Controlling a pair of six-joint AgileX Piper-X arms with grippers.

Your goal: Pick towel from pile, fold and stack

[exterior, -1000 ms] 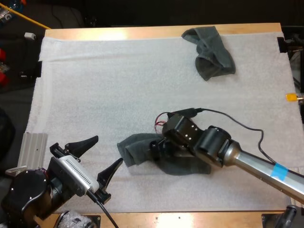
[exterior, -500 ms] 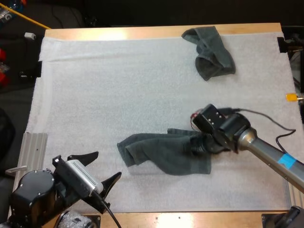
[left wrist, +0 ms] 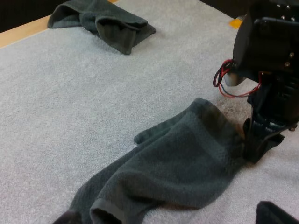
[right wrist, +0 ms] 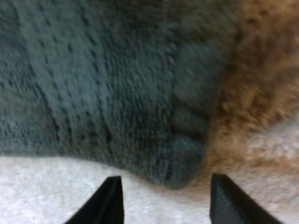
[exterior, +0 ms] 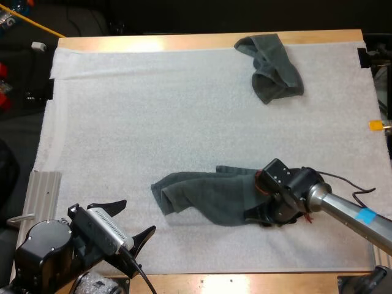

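Observation:
A dark grey-green towel [exterior: 208, 195] lies partly spread on the white mat [exterior: 153, 122], its left end still bunched. My right gripper [exterior: 264, 215] hovers low at the towel's near right corner. In the right wrist view its fingers [right wrist: 111, 201] stand apart, open, with the towel's corner [right wrist: 184, 163] just beyond the tips and nothing between them. My left gripper [exterior: 140, 214] is open near the mat's front left, short of the towel's bunched end. In the left wrist view the towel [left wrist: 177, 163] stretches toward my right gripper [left wrist: 261, 140].
A second, crumpled towel [exterior: 272, 66] lies at the mat's far right; in the left wrist view this towel [left wrist: 103, 21] sits near the table's wooden edge. A ribbed metal piece [exterior: 44, 188] lies off the mat's left side.
My right gripper travelled right along the towel, then dropped to its near right corner, open. My left arm pulled back slightly toward the front edge.

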